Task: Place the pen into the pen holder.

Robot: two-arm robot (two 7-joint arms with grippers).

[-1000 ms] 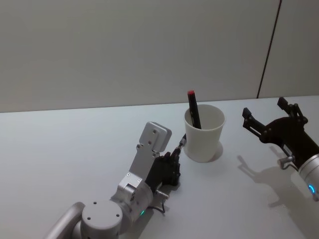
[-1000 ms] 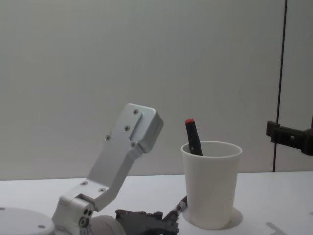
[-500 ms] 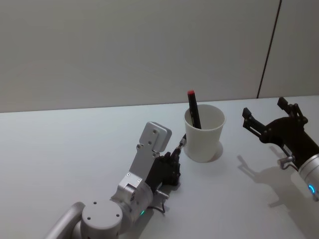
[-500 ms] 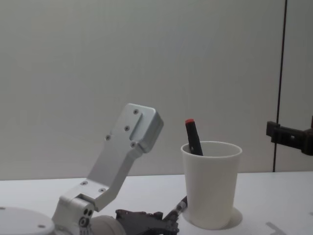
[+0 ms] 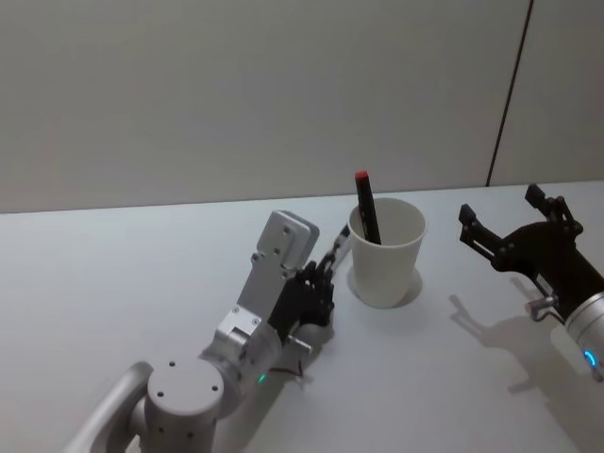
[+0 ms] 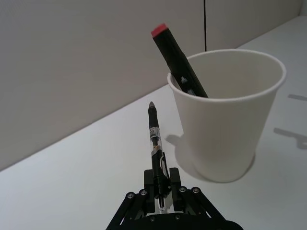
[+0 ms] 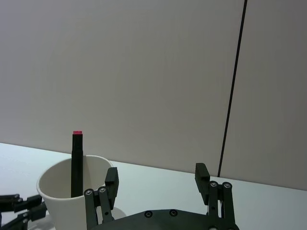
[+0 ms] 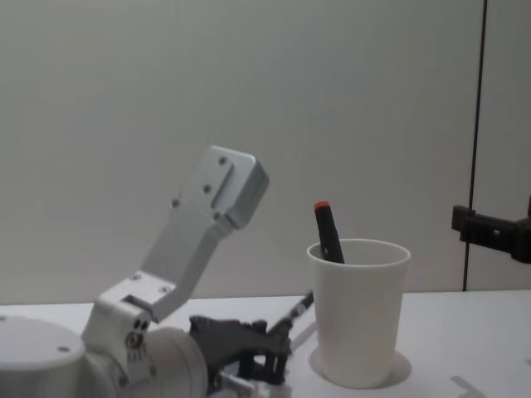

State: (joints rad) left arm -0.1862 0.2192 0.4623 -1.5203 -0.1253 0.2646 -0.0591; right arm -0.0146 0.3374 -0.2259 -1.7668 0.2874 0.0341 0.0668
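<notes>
One chunky black marker (image 6: 177, 62) with a red cap leans inside the tapered white paper pen holder (image 6: 225, 124). The left pincer (image 6: 160, 184) clamps a slim pen (image 6: 154, 143), tilted tip-up just beside the cup's wall. Right pincer (image 7: 156, 179) hangs splayed open, well apart.

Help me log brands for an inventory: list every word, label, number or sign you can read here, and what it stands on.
No text here can be read.
On the pen held in the left tool: a pale band with dark marks, too small to read.
On the pen holder: plain white, no print.
On the red-capped marker standing in it: no print visible.
</notes>
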